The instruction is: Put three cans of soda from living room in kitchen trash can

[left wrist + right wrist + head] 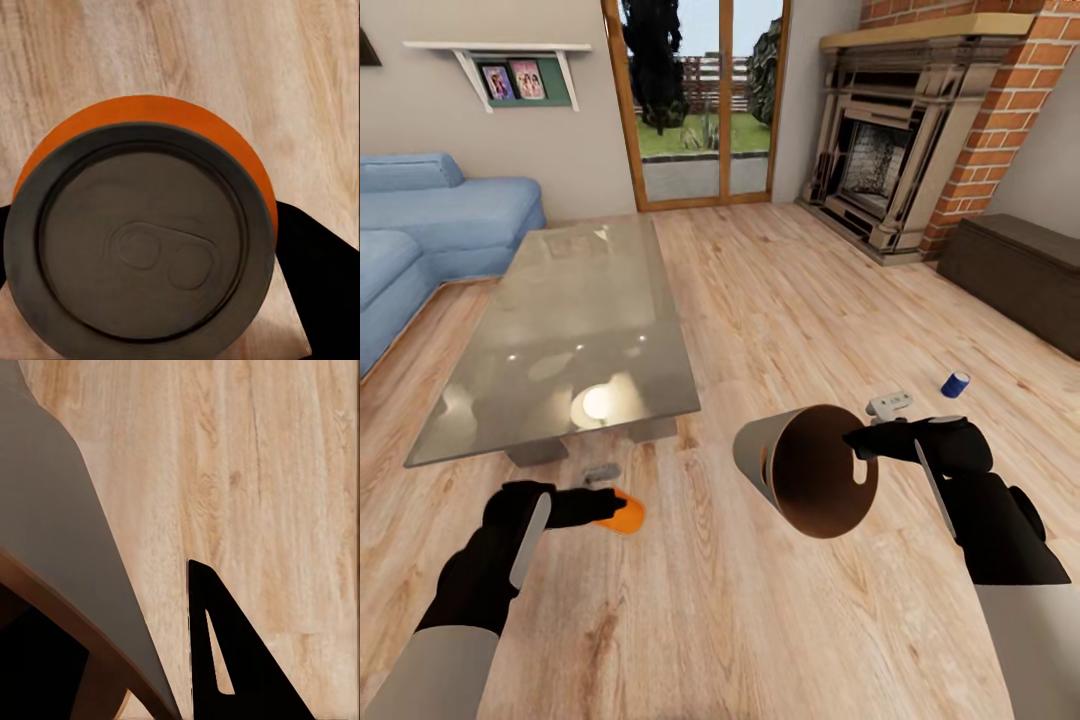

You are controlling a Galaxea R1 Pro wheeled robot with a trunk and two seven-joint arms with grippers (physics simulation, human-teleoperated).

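Your left end effector [618, 507] sits at about seven o'clock in the head view, its dark fingers pinching the orange soda can [628, 514] just above the wood floor [760, 300]. In the left wrist view the orange soda can [142, 232] faces the camera top-on, its grey lid and pull tab plain to see, with black fingers [319, 262] pressed against its sides.

Your right end effector [857, 443] is at about four o'clock, clamped on the rim of the trash can [810, 470]. You hold the bin tipped on its side in the air, its orange-brown mouth turned toward the head camera and a cut-out handle hole showing next to the fingers. In the right wrist view the trash can [60, 555] shows its grey outer wall and brown rim, with one black finger [232, 660] just beside it over the floor.

Out at about three o'clock the blue soda can [955, 384] rests on the floor, well apart from both arms. A small pale device [890, 404] lies on the floor just beyond your right end effector.

Ahead at eleven o'clock stands the glossy grey desk [580, 330], with the blue sofa [430, 230] at ten o'clock, the glass doors [700, 100] at twelve, the brick fireplace [900, 140] at one and a dark bench [1020, 275] at two.
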